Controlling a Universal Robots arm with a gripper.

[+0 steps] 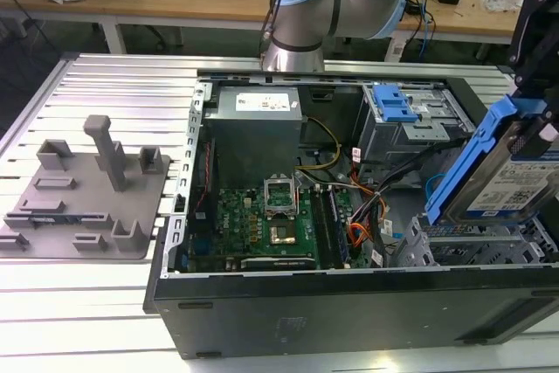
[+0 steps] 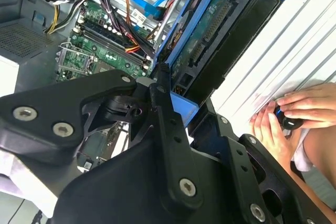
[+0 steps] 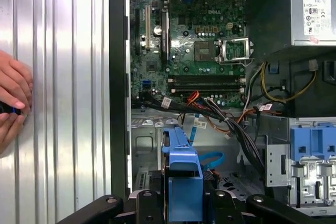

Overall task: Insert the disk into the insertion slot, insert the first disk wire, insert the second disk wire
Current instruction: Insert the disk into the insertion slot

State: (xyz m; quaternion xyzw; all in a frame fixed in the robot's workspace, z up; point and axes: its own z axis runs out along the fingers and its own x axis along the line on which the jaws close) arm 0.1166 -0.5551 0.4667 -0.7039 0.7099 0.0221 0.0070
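1. We see the gripper (image 3: 182, 200) closed onto the disk (image 1: 511, 172), clamping its blue carrier (image 3: 182, 166).
2. Disk hangs tilted just above the insertion slot (image 1: 463, 246), at the exterior view's right of the PC case (image 1: 349, 312).
3. Risk, we judge: w/ that tilt, a carrier corner catches the cage edge & jams.
4. Cable bundle (image 1: 367, 216) beside the slot could snag or get pinched.

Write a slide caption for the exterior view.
The gripper holds the disk tilted above the insertion slot of an open computer case.
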